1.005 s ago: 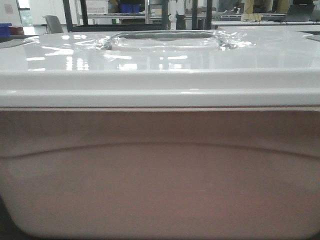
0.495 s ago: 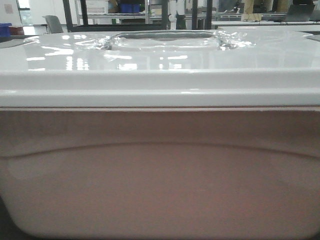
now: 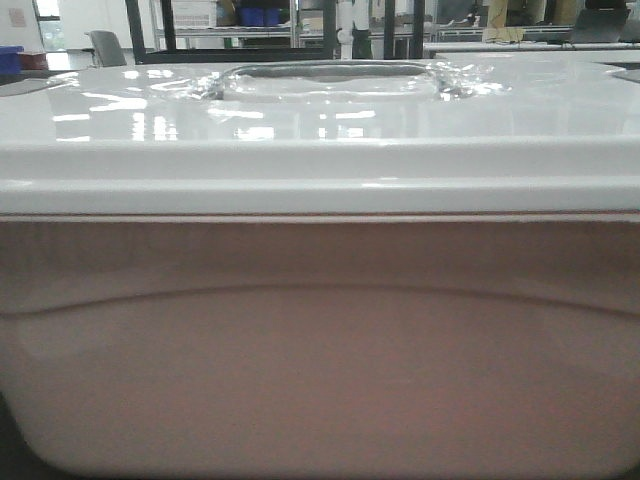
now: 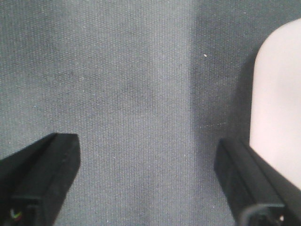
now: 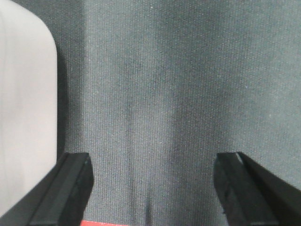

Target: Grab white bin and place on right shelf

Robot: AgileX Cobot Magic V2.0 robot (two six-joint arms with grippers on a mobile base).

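Note:
The white bin (image 3: 320, 350) fills the front view, its pinkish translucent wall below a glossy white lid (image 3: 320, 165) with a recessed handle (image 3: 330, 78). My left gripper (image 4: 148, 155) is open above grey carpet, and the bin's rounded corner (image 4: 277, 99) lies right beside its right finger. My right gripper (image 5: 153, 174) is open above the carpet, and the bin's corner (image 5: 26, 94) lies beside its left finger. Neither gripper holds anything. The right shelf cannot be made out with certainty.
Grey carpet floor (image 4: 127, 84) lies under both grippers. A red strip (image 5: 103, 223) shows at the bottom of the right wrist view. Far behind the bin stand dark-framed racks (image 3: 230, 25) with blue bins (image 3: 262, 15), a chair (image 3: 105, 48) and tables (image 3: 520, 45).

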